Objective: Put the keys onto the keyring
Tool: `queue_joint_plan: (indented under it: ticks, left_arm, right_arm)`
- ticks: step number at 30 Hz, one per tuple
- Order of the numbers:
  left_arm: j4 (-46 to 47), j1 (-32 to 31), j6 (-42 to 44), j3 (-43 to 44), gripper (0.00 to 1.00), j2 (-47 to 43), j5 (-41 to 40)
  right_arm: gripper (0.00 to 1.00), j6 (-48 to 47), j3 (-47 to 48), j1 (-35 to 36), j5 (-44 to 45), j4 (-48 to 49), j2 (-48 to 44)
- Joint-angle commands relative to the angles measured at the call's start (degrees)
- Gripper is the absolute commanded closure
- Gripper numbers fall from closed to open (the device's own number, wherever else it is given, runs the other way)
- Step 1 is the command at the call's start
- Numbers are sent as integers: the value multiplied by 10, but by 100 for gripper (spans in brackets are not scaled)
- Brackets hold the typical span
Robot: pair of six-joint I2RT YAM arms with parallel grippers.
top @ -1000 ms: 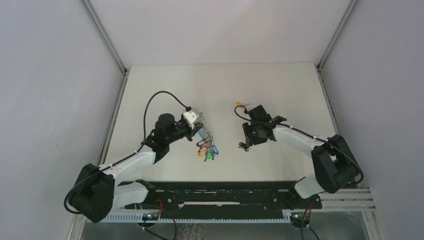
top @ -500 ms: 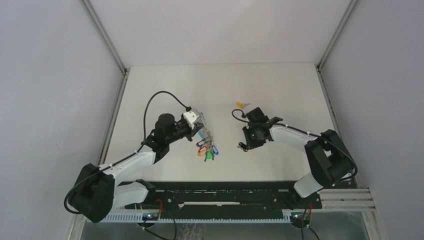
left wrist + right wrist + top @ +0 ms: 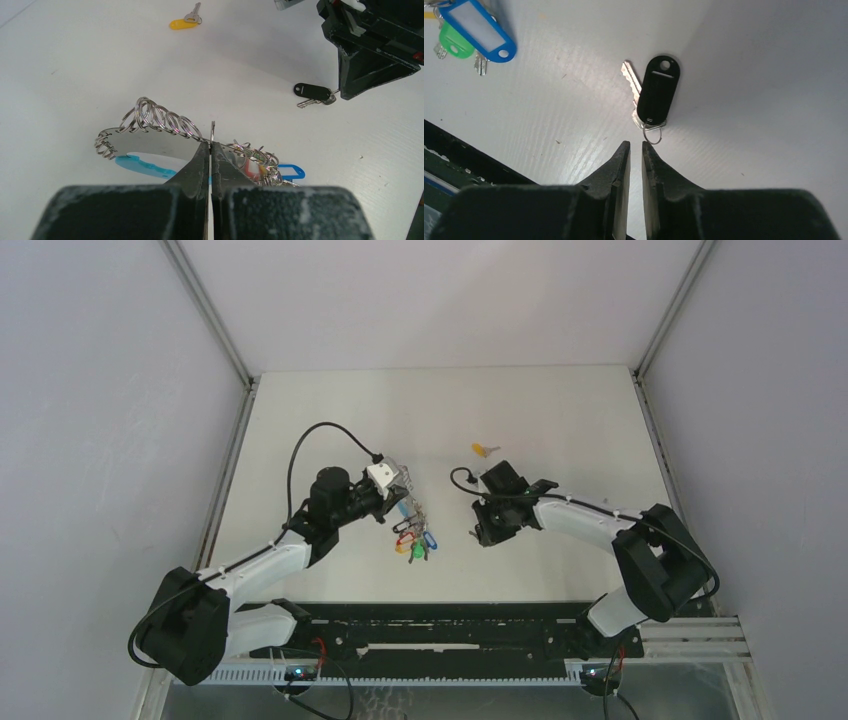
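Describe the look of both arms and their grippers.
The left arm and right arm have white shells with black joints and bases. A black cable loops to each wrist. The left gripper and right gripper have scuffed black wedge-shaped fingers.

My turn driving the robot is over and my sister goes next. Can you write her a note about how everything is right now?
Left hand: shut, pinching one metal loop of the keyring.
Right hand: empty, fingers a thin gap apart, tips just short of the black-tagged key.
That key lies loose on the table; the yellow-tagged key lies loose farther back.
Done: keyring gripped.
Left: pick up both loose keys and thread them on.
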Motion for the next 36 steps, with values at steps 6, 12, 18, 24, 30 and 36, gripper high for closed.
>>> queue_joint_plan:
  ticks: [6,12,18,24,30,36]
  left_arm:
    - [26,3,-4,35,100,-3,16]
    - [26,3,-4,37,100,-3,17]
    - [26,3,-4,36,100,-3,18]
    - [26,3,-3,36,100,-3,17]
    - [26,3,-2,35,100,-2,17]
    - [26,3,-3,36,100,-2,16]
  right_arm:
    - [80,-32,22,35,101,-30,-30]
    - [68,-66,35,70,145,-40,-42]
    - [67,-114,68,104,161,-64,-10]
    - [69,-135,80,116,180,-74,21]
    - [73,-145,87,123,186,-81,39]
    - [76,-150,95,126,190,-83,58]
